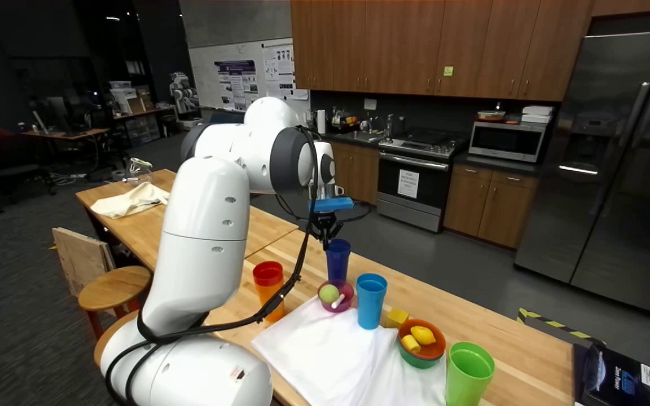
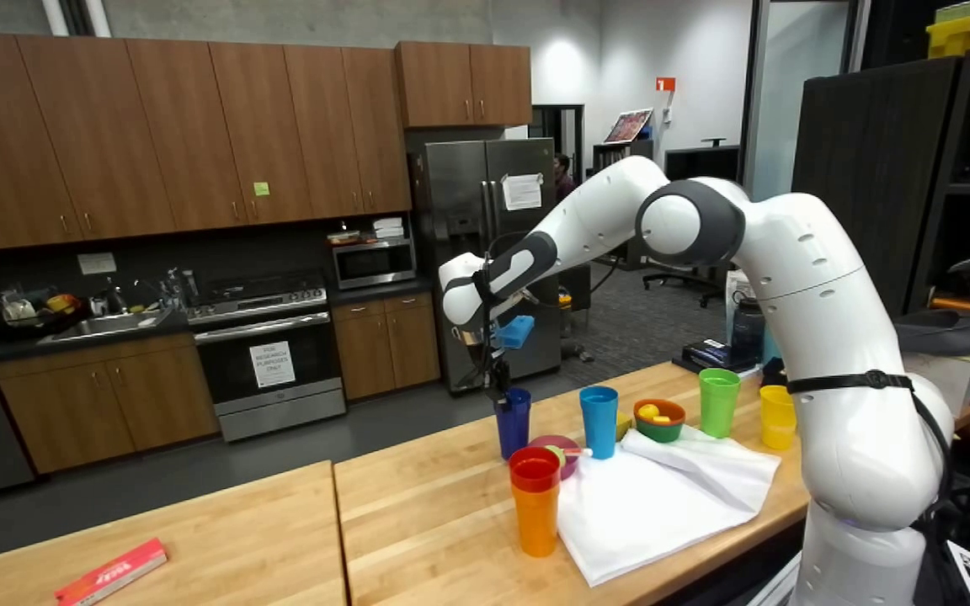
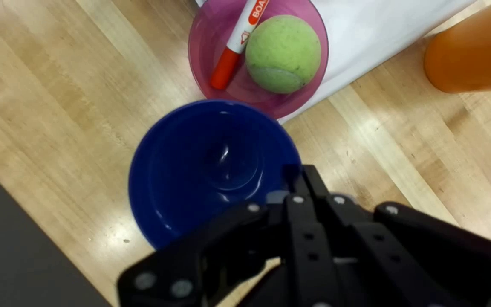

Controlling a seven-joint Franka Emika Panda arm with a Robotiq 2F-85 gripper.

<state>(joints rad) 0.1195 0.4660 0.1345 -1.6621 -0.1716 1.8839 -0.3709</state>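
Because its thin rim is probably offering the easiest purchase, the tall dark-blue plastic cup (image 3: 211, 170) is being pinched there by the nearly closed jaws while standing upright on the pale wooden table (image 3: 58, 106), just beside a translucent magenta bowl (image 3: 209, 38) — the cup looking glossy, slightly flared.

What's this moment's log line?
gripper: shut on tall dark-blue plastic cup; alongside: round pink plastic bowl; bowl contents: green tennis ball, white marker
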